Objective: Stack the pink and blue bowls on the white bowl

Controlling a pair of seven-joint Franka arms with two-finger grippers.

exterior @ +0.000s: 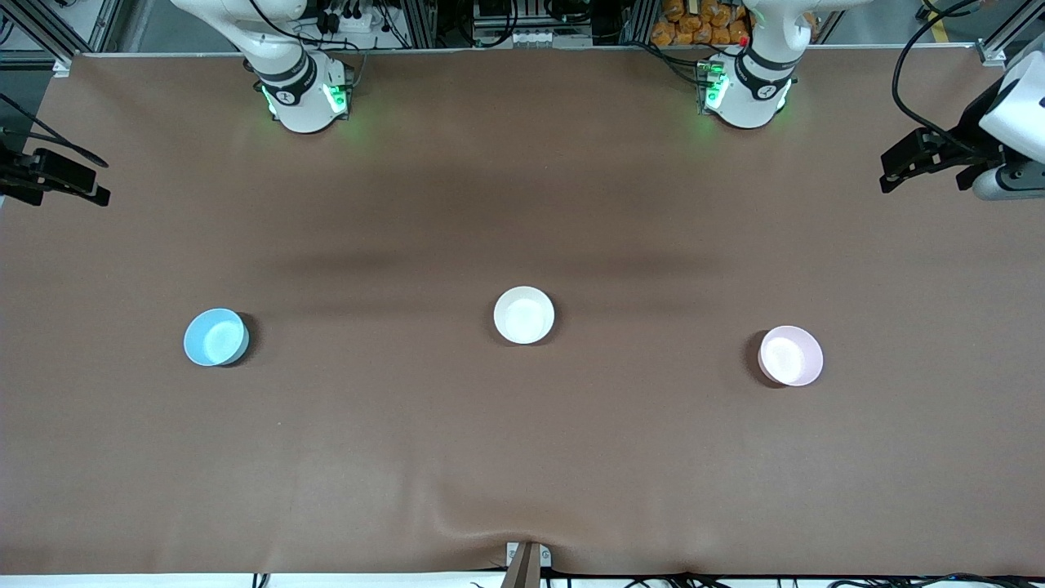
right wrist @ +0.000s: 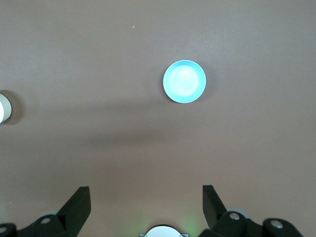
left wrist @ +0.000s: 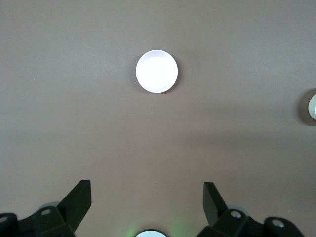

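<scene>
Three small bowls stand apart in a row on the brown table. The white bowl (exterior: 523, 314) is in the middle. The blue bowl (exterior: 215, 336) is toward the right arm's end and the pink bowl (exterior: 790, 355) toward the left arm's end. My left gripper (left wrist: 147, 190) is open and empty, high over the table, with the pink bowl (left wrist: 156, 71) below it looking washed out. My right gripper (right wrist: 146, 193) is open and empty, high over the table above the blue bowl (right wrist: 184, 81). The white bowl shows at the edge of both wrist views (left wrist: 311, 106) (right wrist: 4, 107).
The brown table cover (exterior: 522, 457) has a small ripple at the edge nearest the front camera. The two arm bases (exterior: 304, 98) (exterior: 747, 90) stand along the edge farthest from that camera. Both hands (exterior: 922, 159) (exterior: 57, 175) hang at the table's ends.
</scene>
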